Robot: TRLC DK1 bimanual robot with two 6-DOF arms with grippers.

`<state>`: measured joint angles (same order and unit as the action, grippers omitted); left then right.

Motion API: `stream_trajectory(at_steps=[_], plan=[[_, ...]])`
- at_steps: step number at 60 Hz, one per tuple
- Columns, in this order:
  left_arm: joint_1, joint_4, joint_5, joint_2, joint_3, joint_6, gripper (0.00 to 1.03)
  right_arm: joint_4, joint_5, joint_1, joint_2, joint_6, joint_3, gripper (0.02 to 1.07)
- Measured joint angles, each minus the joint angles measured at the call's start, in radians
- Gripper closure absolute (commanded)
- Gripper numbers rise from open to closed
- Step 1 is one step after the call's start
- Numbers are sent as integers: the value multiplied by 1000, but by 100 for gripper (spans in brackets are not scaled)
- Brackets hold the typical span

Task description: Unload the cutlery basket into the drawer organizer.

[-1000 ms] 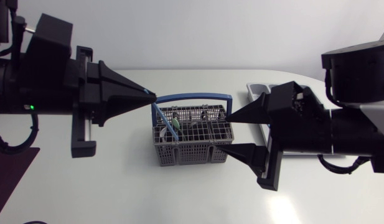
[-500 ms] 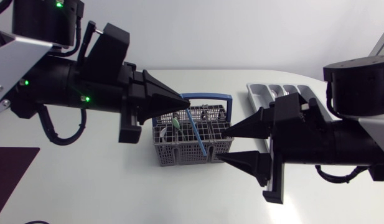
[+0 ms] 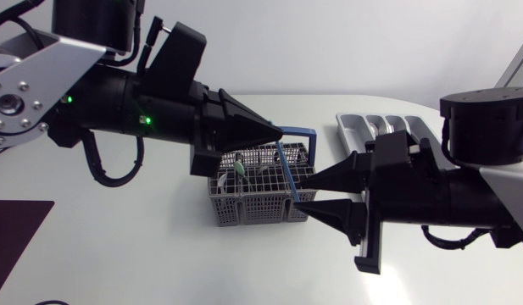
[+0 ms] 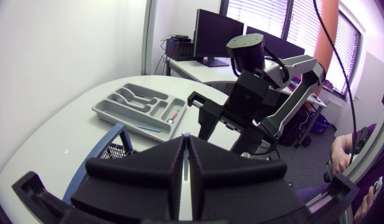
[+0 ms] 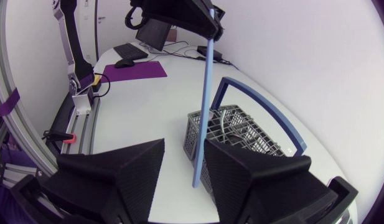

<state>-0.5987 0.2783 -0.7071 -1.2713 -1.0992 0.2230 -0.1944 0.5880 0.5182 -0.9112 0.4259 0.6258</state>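
Our left claw (image 3: 276, 135) pinches the blue stick (image 3: 286, 178) by its top; looks light, stiff, slick, so we'd grip mid-shaft.

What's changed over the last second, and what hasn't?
The left gripper, shut on the blue utensil, has carried it from the left side of the basket across toward my right arm. It now hangs between the open fingers of the right gripper. The basket and the organizer have not moved.
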Motion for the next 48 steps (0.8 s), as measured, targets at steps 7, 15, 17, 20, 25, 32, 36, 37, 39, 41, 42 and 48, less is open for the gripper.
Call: stream_trajectory(at_steps=[7,15,17,20,25,32,36,37,39,41,42,48], plan=[[-1,0,-3,-3,-6,-12,100,24,3,-10,-16,0,0,66],[-8,0,-3,-7,-8,-14,100,48,3,-10,-39,-1,0,70],[-9,0,-3,-7,-8,-14,100,50,3,-10,-44,-1,0,71],[-10,0,-4,-7,-8,-15,100,53,3,-10,-51,-1,0,74],[-10,0,-3,-7,-8,-18,100,64,3,-10,-58,-1,0,83],[-10,0,-4,-7,-8,-18,100,68,3,-10,-65,-4,0,97],[-10,0,-6,-7,-8,-18,100,71,3,-10,-66,-4,0,99],[-10,0,-8,-7,-8,-18,100,71,3,-10,-66,-4,0,99],[-10,0,-12,-7,-8,-18,100,71,3,-10,-66,-4,0,100],[-10,0,-15,-7,-8,-18,100,71,3,-10,-66,-7,0,101],[-10,1,-15,-7,-8,-18,100,71,3,-10,-66,-8,0,101],[-10,1,-18,-7,-8,-18,100,71,2,-10,-66,-16,0,101]])
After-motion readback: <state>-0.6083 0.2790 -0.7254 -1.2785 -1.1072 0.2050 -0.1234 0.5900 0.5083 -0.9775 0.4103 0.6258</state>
